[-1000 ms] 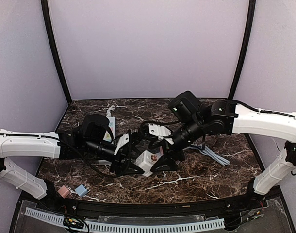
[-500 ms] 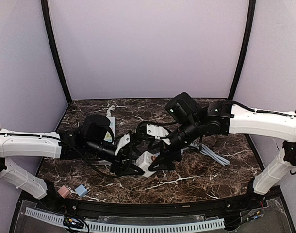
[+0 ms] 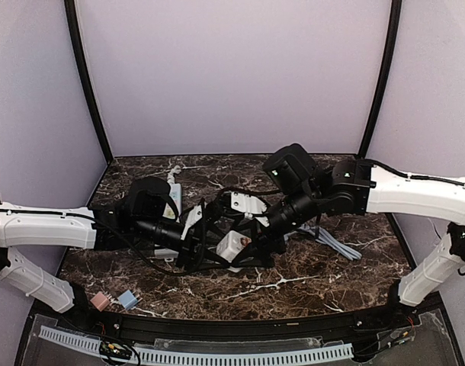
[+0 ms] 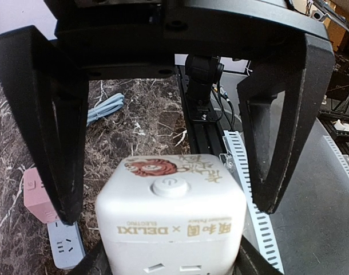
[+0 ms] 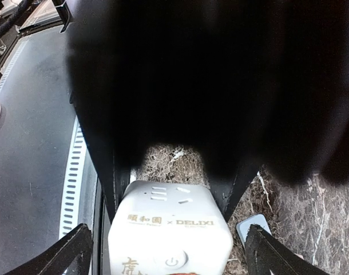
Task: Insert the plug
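A white cube socket (image 3: pixel 232 244) marked DELIXI, with a round button on top, sits between both grippers at the table's middle. My right gripper (image 3: pixel 251 245) is shut on it; in the right wrist view its fingers (image 5: pixel 114 183) press the cube's (image 5: pixel 170 220) sides. My left gripper (image 3: pixel 216 250) is open, its fingers (image 4: pixel 60 172) spread wide on either side of the cube (image 4: pixel 170 212) without touching it. A white plug-like piece (image 3: pixel 248 204) just behind the cube is part of my right gripper.
A white power strip (image 3: pixel 174 191) lies behind the left arm. A grey-blue cable bundle (image 3: pixel 335 244) lies at the right. A small pink block (image 3: pixel 101 300) and a blue block (image 3: pixel 127 299) sit at the near left edge; the blue one also shows in the right wrist view.
The cube socket has shifted slightly up and away from the near edge with my right gripper. The left gripper has stayed open around it.
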Robot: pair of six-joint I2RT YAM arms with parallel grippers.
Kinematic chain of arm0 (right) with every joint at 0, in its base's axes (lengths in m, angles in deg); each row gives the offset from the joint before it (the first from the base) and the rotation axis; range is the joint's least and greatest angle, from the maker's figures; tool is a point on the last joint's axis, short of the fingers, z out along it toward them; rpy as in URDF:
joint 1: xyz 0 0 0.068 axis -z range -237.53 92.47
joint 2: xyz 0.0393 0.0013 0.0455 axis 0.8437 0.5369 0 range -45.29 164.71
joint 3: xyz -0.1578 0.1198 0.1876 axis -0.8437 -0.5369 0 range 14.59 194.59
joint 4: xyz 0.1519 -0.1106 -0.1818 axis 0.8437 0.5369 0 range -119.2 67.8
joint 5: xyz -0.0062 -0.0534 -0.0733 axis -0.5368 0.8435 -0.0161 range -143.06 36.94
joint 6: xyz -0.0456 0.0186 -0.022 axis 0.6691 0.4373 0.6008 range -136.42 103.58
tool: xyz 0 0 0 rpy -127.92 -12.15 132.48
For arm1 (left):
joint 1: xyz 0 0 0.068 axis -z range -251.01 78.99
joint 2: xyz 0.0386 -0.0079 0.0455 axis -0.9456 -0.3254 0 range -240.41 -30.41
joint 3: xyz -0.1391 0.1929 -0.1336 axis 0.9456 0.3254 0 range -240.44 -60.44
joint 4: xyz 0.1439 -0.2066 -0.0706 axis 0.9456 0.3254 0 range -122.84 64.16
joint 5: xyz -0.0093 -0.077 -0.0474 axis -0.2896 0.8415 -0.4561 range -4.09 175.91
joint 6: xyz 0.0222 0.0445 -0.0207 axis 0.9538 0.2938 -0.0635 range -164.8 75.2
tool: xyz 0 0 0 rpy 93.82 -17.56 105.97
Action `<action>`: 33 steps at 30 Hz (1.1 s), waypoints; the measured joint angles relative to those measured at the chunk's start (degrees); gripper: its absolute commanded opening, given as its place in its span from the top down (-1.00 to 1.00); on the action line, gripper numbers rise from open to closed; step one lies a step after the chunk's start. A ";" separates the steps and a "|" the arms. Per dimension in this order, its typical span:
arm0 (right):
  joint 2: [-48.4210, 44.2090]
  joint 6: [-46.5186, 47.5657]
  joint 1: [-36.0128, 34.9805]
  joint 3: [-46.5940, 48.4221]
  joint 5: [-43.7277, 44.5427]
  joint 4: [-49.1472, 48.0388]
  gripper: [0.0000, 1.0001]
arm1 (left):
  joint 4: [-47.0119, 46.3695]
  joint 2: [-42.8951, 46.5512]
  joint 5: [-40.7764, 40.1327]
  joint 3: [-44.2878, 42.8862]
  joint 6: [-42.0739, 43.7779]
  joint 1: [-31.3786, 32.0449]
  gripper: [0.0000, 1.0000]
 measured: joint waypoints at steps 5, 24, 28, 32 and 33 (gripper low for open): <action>-3.69 -0.59 -0.22 -2.75 1.49 -0.94 -0.94 | -2.36 0.57 0.59 0.15 -0.13 0.00 0.98; -4.59 -2.49 -0.26 -4.00 2.27 -3.23 -0.66 | -3.76 1.31 1.73 0.55 -0.11 0.00 0.98; -3.98 -2.56 -0.26 -3.96 1.88 -3.23 -0.63 | -3.76 1.31 1.73 0.55 -0.07 0.00 0.98; -3.61 -2.69 -0.26 -3.93 1.84 -3.23 -0.51 | -3.76 1.31 1.73 0.55 0.04 0.00 0.98; -3.50 -2.84 -0.26 -3.91 1.75 -3.21 -0.47 | -3.74 1.31 1.70 0.55 0.11 0.00 0.98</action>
